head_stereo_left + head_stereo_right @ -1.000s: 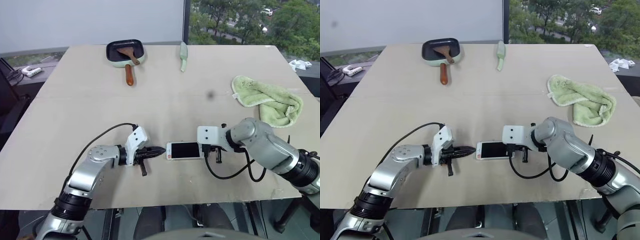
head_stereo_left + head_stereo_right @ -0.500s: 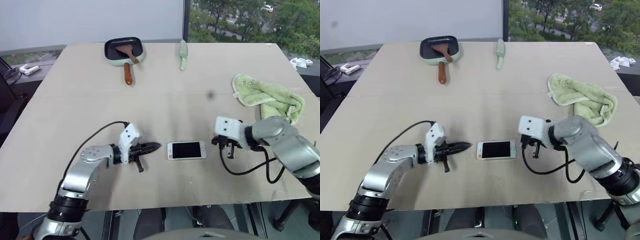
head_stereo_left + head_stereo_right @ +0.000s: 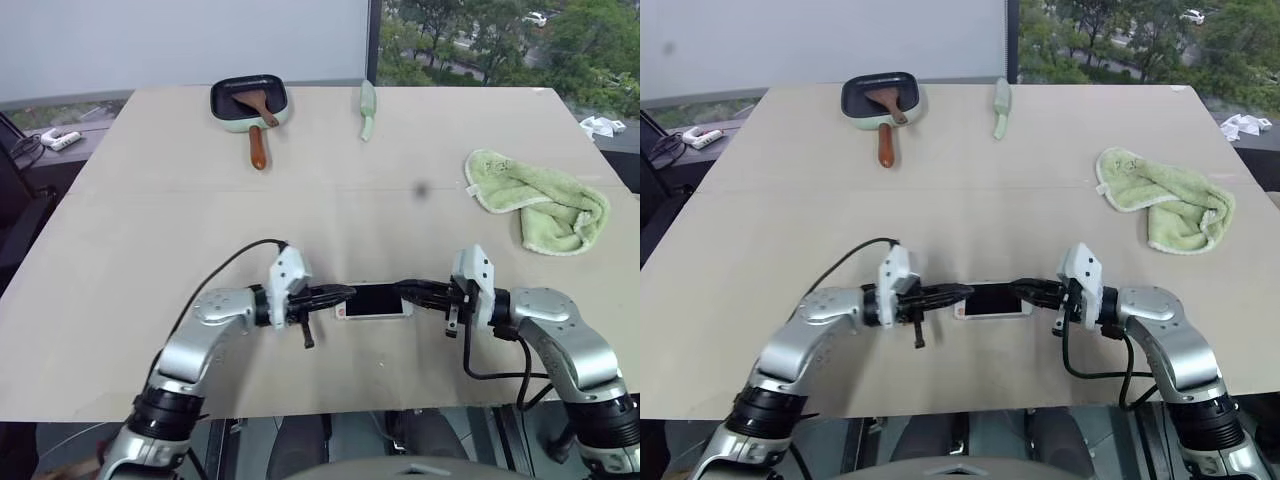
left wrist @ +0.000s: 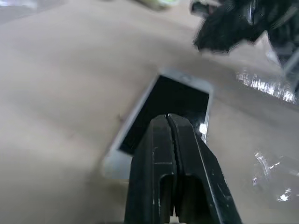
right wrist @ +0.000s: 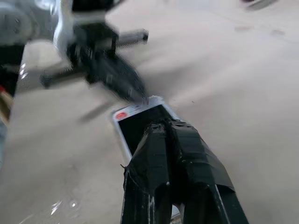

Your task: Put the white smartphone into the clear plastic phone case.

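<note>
Fingers first: the left gripper (image 3: 340,294) has its black fingers pressed tight together, holding nothing, the tips hovering over the left end of the white smartphone (image 3: 372,301). Opposite it, the right gripper (image 3: 405,291) is closed and empty too, its tips over the phone's right end. So both point inward at each other, with the phone lying flat and screen-up on the worktop (image 3: 180,210) between them. In the left wrist view the closed tips (image 4: 167,122) sit over the dark screen; whether they touch the glass I cannot tell. The clear plastic phone case I cannot make out for certain.

Moving outward, a black cable (image 3: 225,268) loops off the left wrist and another hangs from the right arm. Well away at the far edge there is a green-rimmed square pan (image 3: 250,102) with a wooden spatula (image 3: 262,112) lying in it, and a pale green utensil (image 3: 367,110) to its right. A crumpled green towel (image 3: 540,205) lies at the far right. None of these crowd the phone.
</note>
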`<state>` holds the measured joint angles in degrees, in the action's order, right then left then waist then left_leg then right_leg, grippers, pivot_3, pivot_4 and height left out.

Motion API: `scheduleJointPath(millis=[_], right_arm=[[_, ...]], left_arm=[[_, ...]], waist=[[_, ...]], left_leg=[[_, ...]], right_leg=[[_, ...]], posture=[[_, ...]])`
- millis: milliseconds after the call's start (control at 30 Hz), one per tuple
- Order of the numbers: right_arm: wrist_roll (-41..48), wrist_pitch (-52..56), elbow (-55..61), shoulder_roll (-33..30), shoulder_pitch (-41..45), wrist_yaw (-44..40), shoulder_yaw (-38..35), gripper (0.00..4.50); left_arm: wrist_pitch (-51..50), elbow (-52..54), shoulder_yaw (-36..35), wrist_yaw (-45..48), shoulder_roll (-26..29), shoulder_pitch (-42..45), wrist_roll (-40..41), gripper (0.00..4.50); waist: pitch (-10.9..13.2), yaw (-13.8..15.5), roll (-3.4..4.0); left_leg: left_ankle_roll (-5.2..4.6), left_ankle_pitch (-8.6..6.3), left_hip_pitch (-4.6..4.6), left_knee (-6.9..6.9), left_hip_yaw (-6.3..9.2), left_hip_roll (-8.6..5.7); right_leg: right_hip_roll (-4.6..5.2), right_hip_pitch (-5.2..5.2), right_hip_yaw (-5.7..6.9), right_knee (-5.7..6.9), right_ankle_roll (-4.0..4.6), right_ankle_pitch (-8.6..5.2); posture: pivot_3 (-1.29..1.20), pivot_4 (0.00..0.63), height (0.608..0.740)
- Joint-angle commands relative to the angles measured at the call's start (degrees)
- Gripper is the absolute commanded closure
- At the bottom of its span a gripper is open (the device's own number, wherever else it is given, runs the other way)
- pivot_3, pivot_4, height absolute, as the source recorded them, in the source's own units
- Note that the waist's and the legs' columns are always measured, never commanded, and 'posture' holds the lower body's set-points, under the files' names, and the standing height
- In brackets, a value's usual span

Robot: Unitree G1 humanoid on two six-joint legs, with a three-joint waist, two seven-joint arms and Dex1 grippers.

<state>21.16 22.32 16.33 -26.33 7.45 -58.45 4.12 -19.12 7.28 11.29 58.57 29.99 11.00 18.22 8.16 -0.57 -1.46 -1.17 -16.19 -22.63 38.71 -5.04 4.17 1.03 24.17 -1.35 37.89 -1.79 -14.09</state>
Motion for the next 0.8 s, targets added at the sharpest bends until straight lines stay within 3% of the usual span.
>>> scheduleJointPath(millis=[33,400,567,800], right_arm=[[1.6,-4.7,-2.7,0.9,-0.2,-0.3,-1.9,4.47],[-4.6,-10.2,-15.4,0.3,0.1,-0.3,3.2,4.47],[-8.2,-6.7,-16.4,-2.5,0.2,1.1,7.2,4.47],[-6.8,7.9,-12.1,-4.6,1.1,2.0,11.9,4.47]], left_arm=[[3.0,-2.4,1.5,0.6,0.6,1.1,-2.8,4.5],[2.0,-3.8,1.0,0.2,-0.1,1.5,-2.6,4.5],[1.6,-2.9,0.9,-0.1,0.1,0.9,-2.7,4.5],[0.5,-1.2,1.5,-0.5,0.0,0.1,-2.7,4.5]], waist=[[0.0,0.0,0.0],[-0.1,0.1,0.06],[-0.1,0.0,0.0],[-1.0,0.0,-0.14]], left_leg=[[0.0,0.0,0.0,0.0,0.0,0.0],[0.0,0.0,0.01,0.03,0.0,0.01],[-0.01,-0.01,0.67,-0.04,-0.05,0.02],[-0.01,-0.01,0.83,-0.14,-0.04,0.03]], right_leg=[[-0.01,0.0,0.0,0.0,0.0,0.0],[0.01,-0.03,0.0,0.01,0.0,0.0],[0.01,-0.63,-0.05,-0.01,0.03,-0.03],[0.01,-0.7,-0.11,0.0,0.05,-0.04]], posture=[[0.0,0.15,0.74],[0.0,0.15,0.74],[0.0,0.15,0.74],[0.0,0.15,0.74]])
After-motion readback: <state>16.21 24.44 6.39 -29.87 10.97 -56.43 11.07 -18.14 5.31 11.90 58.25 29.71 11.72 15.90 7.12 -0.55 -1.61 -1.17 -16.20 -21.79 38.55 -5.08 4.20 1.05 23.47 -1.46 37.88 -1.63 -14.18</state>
